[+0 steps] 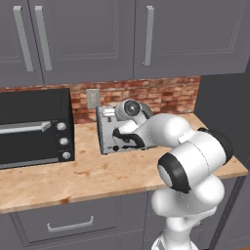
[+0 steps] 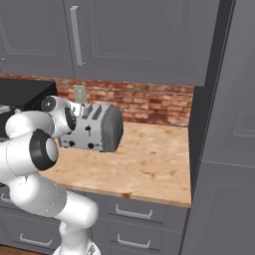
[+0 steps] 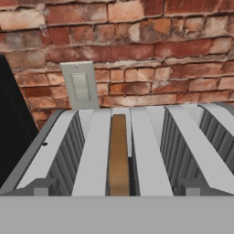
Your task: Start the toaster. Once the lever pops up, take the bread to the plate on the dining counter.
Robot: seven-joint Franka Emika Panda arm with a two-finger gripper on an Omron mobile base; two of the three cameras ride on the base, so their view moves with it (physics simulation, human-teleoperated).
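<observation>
I find the toaster (image 2: 94, 128) standing at the back edge of the wooden surface (image 2: 149, 164), against the brick wall (image 3: 137, 41), beside the black toaster oven (image 1: 34, 127). The bread (image 3: 119, 155) sits upright in a middle slot, its top edge showing. My arm hangs above the toaster. The fingers stand fully apart, holding nothing.

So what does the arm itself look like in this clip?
The arm is glossy white, built of fat rounded segments with black bands at the joints, rising from a white column. A round grey-and-black cap sits on the wrist joint near the toaster. No cables or markings show. The claw itself can be partly made out.
</observation>
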